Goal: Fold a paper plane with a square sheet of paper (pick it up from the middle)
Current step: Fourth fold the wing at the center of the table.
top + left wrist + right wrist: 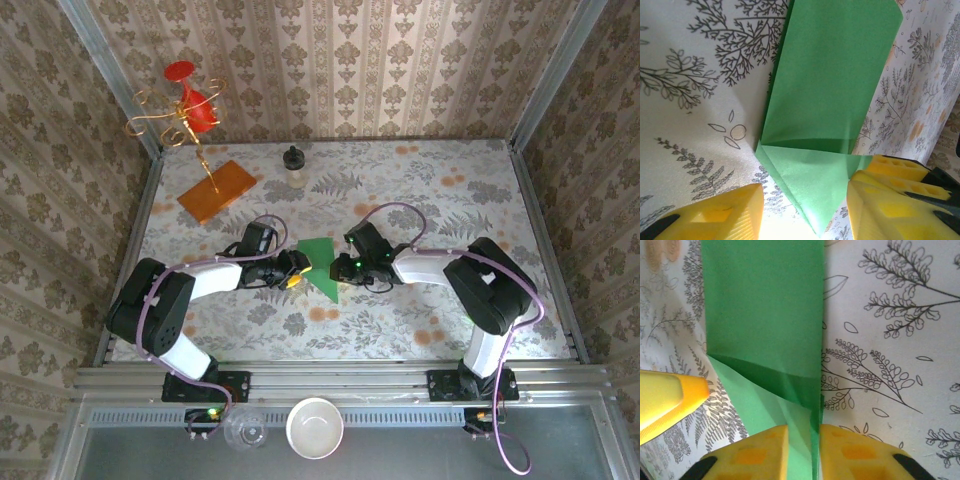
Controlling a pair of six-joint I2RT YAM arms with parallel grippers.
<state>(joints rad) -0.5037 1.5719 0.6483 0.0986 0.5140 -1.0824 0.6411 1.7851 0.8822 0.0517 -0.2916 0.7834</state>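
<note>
**Right claw is closing on the green sheet, left claw stands open at its tip**

In the top view, the square sheet of paper (320,265), bright green and folded to a pointed shape, lies on the flower-patterned table (450,300) between the two claws. The left claw (295,270) is at its left side and the right claw (340,268) at its right side. Well behind the left claw, an orange-brown board (217,190) lies flat.

In the left wrist view, the left claw (805,182) is open, with its yellow fingers (715,215) well apart. The pointed end of the sheet reaches into the gap between them, and the wider part stretches away ahead of the claw. One finger meets the paper's edge and the other is apart from it. This claw clamps nothing.

In the right wrist view, the right claw (803,429) is closing to a narrow gap on the sheet. A raised green edge stands between its two yellow fingers (860,452) and is not yet pressed from both sides. The rest of the paper lies ahead of this claw and to its left, with a slanted crease. One yellow finger of the left claw comes in from the left, just beside the paper.
</note>
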